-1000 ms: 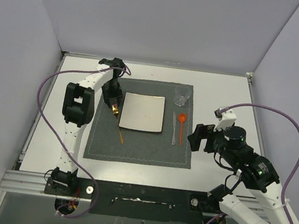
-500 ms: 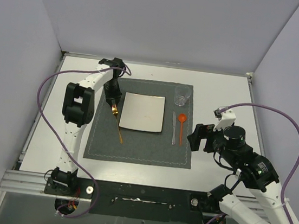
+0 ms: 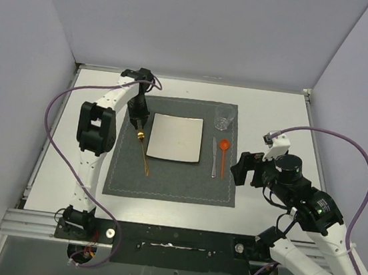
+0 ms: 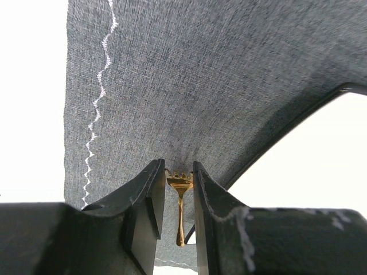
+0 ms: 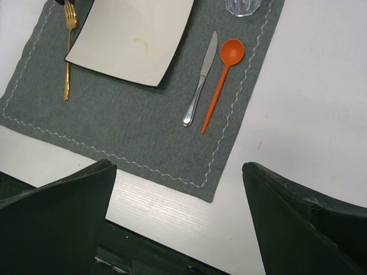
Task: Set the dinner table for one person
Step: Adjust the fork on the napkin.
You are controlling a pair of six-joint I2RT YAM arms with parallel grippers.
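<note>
- The gold fork (image 4: 181,189) is being pinched at its head between the left fingers (image 4: 150,200), apparently for straightening beside the plate (image 5: 132,34).
- The right fingers (image 5: 57,217) are being held wide apart, empty.
- The bench (image 4: 28,86) is being seen beneath both, under the placemat (image 4: 200,86).

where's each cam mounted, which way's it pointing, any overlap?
Top external: above, behind the bases, looking down on the dinner table; both arms show.
Left wrist: on left arm, looks down at placemat; left jaws pinch gold fork.
Right wrist: on right arm, looks down over plate, knife, orange spoon; open right jaws at bottom corners.
Shared: fork appears in all three.
</note>
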